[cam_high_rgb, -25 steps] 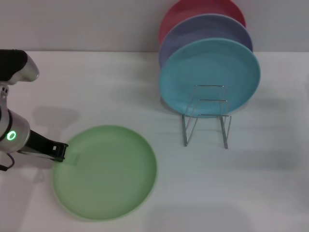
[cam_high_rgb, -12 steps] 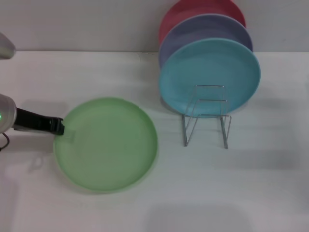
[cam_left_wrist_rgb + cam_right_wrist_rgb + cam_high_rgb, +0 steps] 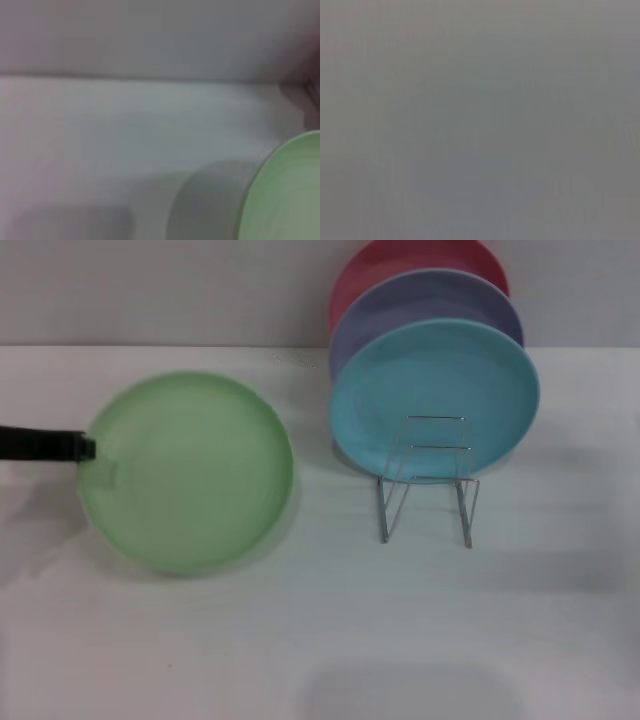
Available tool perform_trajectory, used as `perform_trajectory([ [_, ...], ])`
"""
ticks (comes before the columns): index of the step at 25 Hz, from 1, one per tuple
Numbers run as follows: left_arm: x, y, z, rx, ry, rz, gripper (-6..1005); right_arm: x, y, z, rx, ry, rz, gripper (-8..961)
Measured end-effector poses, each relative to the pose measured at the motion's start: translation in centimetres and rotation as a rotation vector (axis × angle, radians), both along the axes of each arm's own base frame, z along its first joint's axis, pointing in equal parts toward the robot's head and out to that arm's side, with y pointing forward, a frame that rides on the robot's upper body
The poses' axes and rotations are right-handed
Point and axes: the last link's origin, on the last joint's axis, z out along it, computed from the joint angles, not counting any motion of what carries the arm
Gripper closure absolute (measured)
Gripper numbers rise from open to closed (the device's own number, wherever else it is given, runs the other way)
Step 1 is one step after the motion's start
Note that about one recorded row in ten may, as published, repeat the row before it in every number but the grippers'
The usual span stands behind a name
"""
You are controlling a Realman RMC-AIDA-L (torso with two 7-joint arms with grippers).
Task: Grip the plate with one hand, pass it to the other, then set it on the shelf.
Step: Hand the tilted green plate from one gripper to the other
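Head view: shelf [image 3: 428,480] holds turquoise plate [image 3: 434,400], lavender plate [image 3: 425,302] behind.

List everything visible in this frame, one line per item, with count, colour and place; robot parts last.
Green plate: 1, light green, left of the rack, gripped at its left rim.
Turquoise plate: 1, turquoise-blue, standing frontmost in the rack.
Lavender plate: 1, lavender, standing behind the turquoise one.
Red plate: 1, pinkish red, rearmost.
Wire rack: 1, chrome, right of centre, front slots free.
Table: 1, white.
Left gripper: 1, black, at the head view's left edge, holding the green plate.
Right gripper: not in view.
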Motion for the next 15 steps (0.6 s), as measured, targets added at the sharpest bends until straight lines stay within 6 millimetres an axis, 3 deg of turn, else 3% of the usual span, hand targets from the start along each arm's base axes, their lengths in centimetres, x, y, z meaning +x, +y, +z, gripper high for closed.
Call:
perform_trajectory([
  [8, -1.2, 0.6, 0.4, 0.211, 0.005, -0.121, 968, 0.2, -0.3, -0.2, -0.003, 0.004, -0.009, 289],
  [15, -2.3, 0.0, -0.1, 0.451, 0.068, -0.240, 968, 0.5, -0.6, -0.5, -0.008, 0.007, -0.021, 289],
])
